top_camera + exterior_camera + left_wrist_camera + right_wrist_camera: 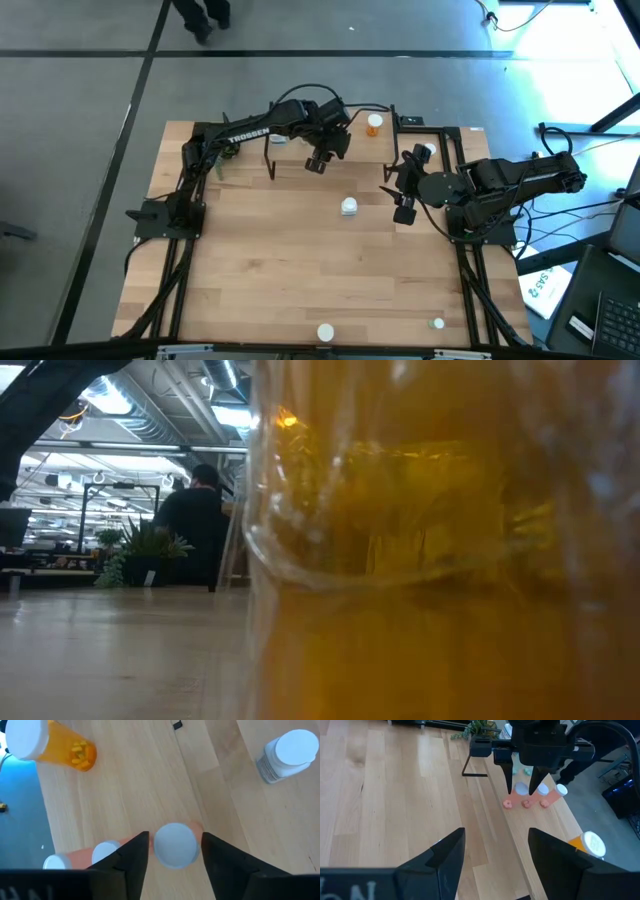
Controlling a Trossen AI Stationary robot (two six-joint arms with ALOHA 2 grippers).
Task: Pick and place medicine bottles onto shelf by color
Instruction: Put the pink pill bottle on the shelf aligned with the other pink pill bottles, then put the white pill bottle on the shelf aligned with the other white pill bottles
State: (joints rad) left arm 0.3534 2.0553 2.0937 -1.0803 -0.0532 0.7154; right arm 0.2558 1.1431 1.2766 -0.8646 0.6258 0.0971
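Note:
My left gripper (322, 158) is at the far middle of the table, fingers pointing down on either side of a pink bottle (175, 845) with a white cap. A thin gap shows on each side of the cap. The bottle stands in a row with two more pink bottles (544, 802) on light wood. The shelf's black leg frame (475, 770) shows nearby; the arm hides most of its plank in the high view. My right gripper (403, 195) is open and empty at the right. A white bottle (349, 206) stands just to its left.
An orange bottle (374, 123) and a white bottle (425, 152) stand near the far edge. Two bottles (325, 331) (437, 323) stand at the near edge; an orange one (440, 560) blocks most of the low view. A small plant (477, 727) is far left.

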